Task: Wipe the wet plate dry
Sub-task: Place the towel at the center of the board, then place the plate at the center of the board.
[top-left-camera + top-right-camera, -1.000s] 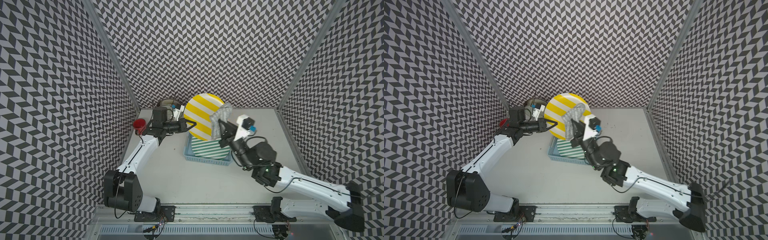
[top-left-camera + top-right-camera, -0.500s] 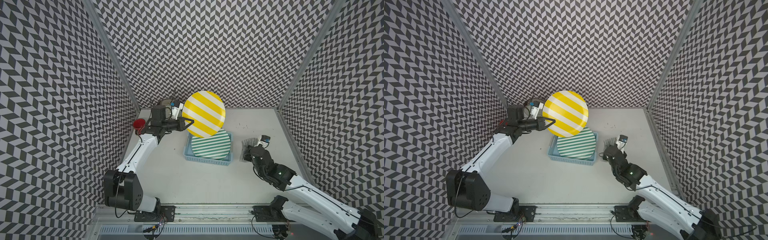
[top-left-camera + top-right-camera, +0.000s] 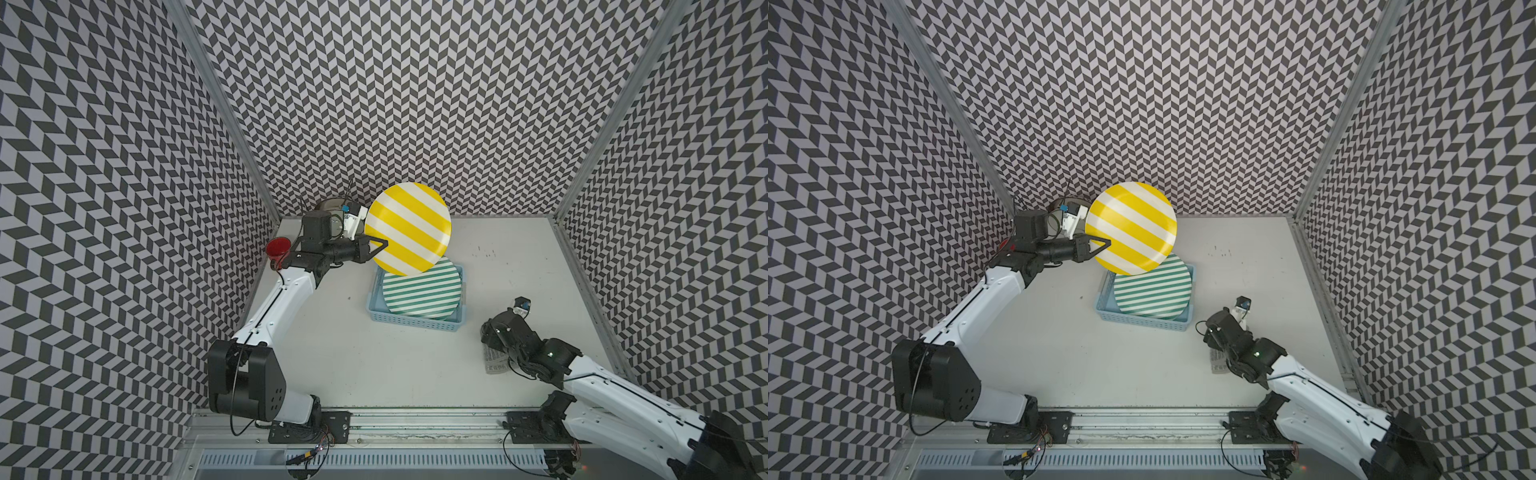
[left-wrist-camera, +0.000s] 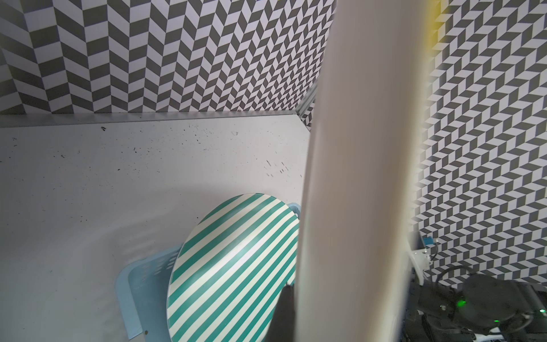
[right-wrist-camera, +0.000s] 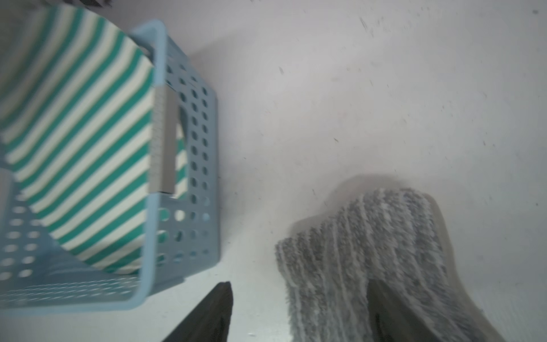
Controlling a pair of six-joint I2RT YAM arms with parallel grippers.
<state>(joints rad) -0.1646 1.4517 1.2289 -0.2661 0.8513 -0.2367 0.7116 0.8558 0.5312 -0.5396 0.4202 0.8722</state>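
Left gripper (image 3: pixel 382 244) pinches smooth round striped plate (image 3: pixel 411 228); ribbed fuzzy cloth (image 5: pixel 364 245) seemingly loose.

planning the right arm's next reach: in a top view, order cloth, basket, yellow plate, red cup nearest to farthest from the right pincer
1. cloth, lying right at the right pincer
2. basket, mid-table
3. yellow plate, held up by the left pincer
4. red cup, by the left wall
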